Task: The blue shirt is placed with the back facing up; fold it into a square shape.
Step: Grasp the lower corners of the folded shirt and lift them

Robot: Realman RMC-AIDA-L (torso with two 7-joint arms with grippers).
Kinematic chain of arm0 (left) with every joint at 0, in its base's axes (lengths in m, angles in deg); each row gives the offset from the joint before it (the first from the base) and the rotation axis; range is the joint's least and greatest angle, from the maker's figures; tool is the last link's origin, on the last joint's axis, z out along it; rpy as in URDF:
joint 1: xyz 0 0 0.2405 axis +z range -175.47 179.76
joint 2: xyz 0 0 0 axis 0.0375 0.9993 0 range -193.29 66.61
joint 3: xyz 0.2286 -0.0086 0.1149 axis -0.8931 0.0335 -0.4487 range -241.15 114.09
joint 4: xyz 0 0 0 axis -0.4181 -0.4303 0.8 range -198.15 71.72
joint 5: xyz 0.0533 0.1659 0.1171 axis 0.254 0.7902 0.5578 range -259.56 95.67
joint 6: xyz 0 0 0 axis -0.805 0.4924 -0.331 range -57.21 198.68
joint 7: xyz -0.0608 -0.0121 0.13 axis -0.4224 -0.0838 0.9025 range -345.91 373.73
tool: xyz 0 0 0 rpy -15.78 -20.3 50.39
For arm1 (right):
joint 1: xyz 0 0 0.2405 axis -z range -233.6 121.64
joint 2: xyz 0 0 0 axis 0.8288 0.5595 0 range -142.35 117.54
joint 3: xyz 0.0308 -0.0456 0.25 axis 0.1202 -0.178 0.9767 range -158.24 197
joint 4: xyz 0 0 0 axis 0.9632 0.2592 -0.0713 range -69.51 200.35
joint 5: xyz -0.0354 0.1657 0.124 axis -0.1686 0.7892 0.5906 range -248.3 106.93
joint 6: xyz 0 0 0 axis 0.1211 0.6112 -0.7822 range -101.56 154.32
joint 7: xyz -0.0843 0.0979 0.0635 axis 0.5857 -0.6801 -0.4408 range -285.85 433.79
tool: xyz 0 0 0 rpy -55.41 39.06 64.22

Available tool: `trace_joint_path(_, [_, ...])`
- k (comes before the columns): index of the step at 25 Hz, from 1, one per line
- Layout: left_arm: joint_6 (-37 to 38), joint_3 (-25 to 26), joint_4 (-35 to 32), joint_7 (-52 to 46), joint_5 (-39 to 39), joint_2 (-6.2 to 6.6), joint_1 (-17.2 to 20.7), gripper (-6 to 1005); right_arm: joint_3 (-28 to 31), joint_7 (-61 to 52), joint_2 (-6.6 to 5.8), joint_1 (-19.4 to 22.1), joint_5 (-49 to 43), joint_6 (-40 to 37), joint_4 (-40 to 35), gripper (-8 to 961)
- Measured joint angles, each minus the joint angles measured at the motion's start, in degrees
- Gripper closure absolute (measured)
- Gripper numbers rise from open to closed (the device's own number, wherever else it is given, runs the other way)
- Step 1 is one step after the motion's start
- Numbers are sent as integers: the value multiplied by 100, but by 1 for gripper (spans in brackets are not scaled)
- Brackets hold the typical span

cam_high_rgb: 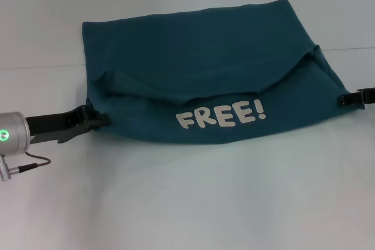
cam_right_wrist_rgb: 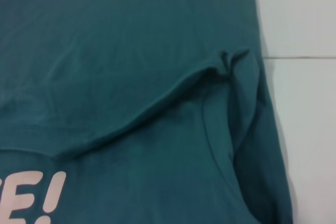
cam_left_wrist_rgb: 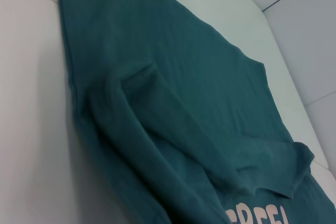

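Observation:
The blue shirt (cam_high_rgb: 205, 62) lies on the white table, its near part folded back over itself so the white "FREE!" lettering (cam_high_rgb: 222, 115) faces up. The flap's loose edge sags in a curve across the middle of the shirt. My left gripper (cam_high_rgb: 101, 120) is at the shirt's left edge beside the flap, its black fingers closed together over the cloth's border. At the right edge, my right gripper (cam_high_rgb: 347, 98) pinches the cloth the same way. Both wrist views show only the shirt (cam_left_wrist_rgb: 173, 103) (cam_right_wrist_rgb: 136, 77) and its creased flap, with no fingers in sight.
The white table (cam_high_rgb: 187, 203) stretches bare in front of the shirt and to its left. A seam line (cam_high_rgb: 35, 67) crosses the surface behind the shirt. The left arm's silver wrist with a green light (cam_high_rgb: 12, 134) sits at the left border.

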Motion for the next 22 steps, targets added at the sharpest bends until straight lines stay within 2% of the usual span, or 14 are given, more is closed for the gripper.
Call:
trace_joint_path(6, [-1, 15, 0, -5, 0, -5, 11, 965, -60, -32, 11, -65, -12, 171, 151, 250])
trace_joint_path(19, [-53, 7, 1, -15, 0, -7, -7, 964, -77, -97, 65, -120, -158, 475, 274, 386])
trace_joint_path(22, [-58, 13, 0, -15, -1, -7, -9, 964, -85, -97, 70, -151, -162, 512, 321, 386])
